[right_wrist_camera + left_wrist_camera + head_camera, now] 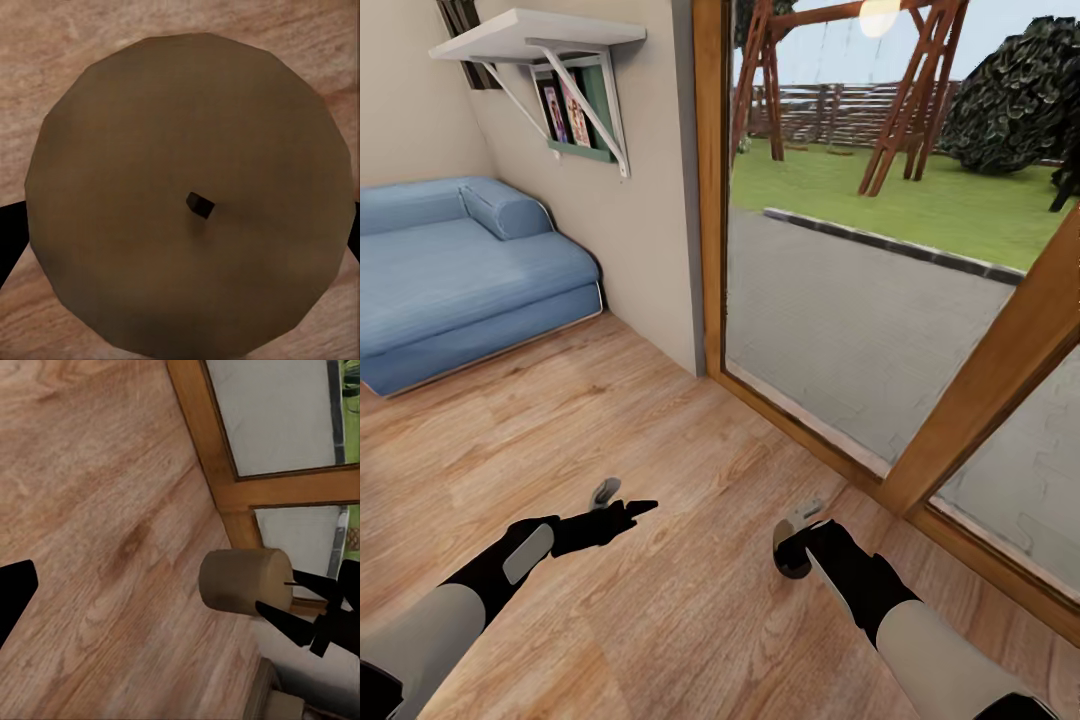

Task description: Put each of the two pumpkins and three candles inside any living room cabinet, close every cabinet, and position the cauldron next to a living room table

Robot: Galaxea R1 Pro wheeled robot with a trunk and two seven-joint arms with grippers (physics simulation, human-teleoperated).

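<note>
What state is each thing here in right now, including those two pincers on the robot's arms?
Right pincer: shut on a candle, wick end facing its wrist camera.
Left pincer: carries nothing; open or shut cannot be told.
Sofa: bare, nothing on its seat.
Wall shelf: fixed up on brackets, top bare.

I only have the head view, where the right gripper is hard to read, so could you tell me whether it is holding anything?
Observer: Yes. The right wrist view shows a candle in the right gripper, wick end facing the wrist.
Operator: Thank you. Is the left gripper carrying anything too?
Observer: No. The left wrist view shows nothing in the left gripper, with wood floor, the glass door's frame and the right gripper with its candle beyond it.
</note>
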